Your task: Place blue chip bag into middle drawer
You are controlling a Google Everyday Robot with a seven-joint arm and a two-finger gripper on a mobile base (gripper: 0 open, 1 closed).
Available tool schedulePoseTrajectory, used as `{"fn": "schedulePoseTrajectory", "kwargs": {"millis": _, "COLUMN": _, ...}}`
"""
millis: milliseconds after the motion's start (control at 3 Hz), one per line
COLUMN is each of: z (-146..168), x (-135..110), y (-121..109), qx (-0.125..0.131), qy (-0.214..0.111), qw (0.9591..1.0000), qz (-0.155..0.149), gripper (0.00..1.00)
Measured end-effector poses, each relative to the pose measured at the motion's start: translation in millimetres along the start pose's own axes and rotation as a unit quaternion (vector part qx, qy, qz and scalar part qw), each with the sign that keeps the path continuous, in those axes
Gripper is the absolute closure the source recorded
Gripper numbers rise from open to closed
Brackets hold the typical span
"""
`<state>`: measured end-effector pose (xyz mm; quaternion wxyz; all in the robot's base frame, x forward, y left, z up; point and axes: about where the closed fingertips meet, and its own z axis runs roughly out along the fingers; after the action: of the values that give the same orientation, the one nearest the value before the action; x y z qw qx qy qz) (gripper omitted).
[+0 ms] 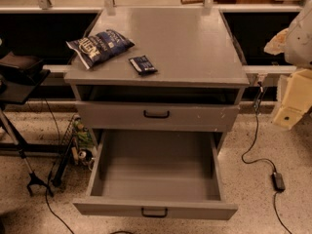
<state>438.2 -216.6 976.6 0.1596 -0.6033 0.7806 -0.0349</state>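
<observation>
The blue chip bag (100,47) lies flat on the grey cabinet top (190,43), near its left edge, dark blue with white lettering. A much smaller flat dark-blue packet (143,65) lies just to its right, near the front edge. The middle drawer (156,165) is pulled wide open below, empty inside, with a small black bar handle (154,212) on its front. My gripper (291,104) is a pale blocky shape at the right edge of the view. It hangs beside the cabinet, higher than its top, far from the bag and holding nothing that I can see.
A shut drawer front with a black handle (156,114) sits above the open drawer. A black stand with a pad (19,72) is on the left. A cable and power brick (278,180) lie on the floor at right. Clutter sits under the cabinet's left side (80,140).
</observation>
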Motion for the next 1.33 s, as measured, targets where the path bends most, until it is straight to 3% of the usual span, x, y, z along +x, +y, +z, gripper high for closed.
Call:
{"fn": "schedulePoseTrajectory", "kwargs": {"millis": 333, "z": 0.0, "x": -0.1, "y": -0.1, "qx": 0.000, "qy": 0.000, "qw": 1.0000, "qz": 0.000, "gripper": 0.00}}
{"fn": "schedulePoseTrajectory", "kwargs": {"millis": 667, "z": 0.1, "x": -9.5, "y": -11.1, "qx": 0.005, "qy": -0.026, "qw": 0.9995, "qz": 0.019, "gripper": 0.00}}
{"fn": "schedulePoseTrajectory", "kwargs": {"millis": 1000, "z": 2.9, "x": -42.8, "y": -38.9, "qx": 0.019, "qy": -0.089, "qw": 0.9946, "qz": 0.051, "gripper": 0.00}}
{"fn": "schedulePoseTrajectory", "kwargs": {"millis": 1333, "z": 3.4, "x": -106.0, "y": -68.1, "qx": 0.035, "qy": -0.172, "qw": 0.9807, "qz": 0.085, "gripper": 0.00}}
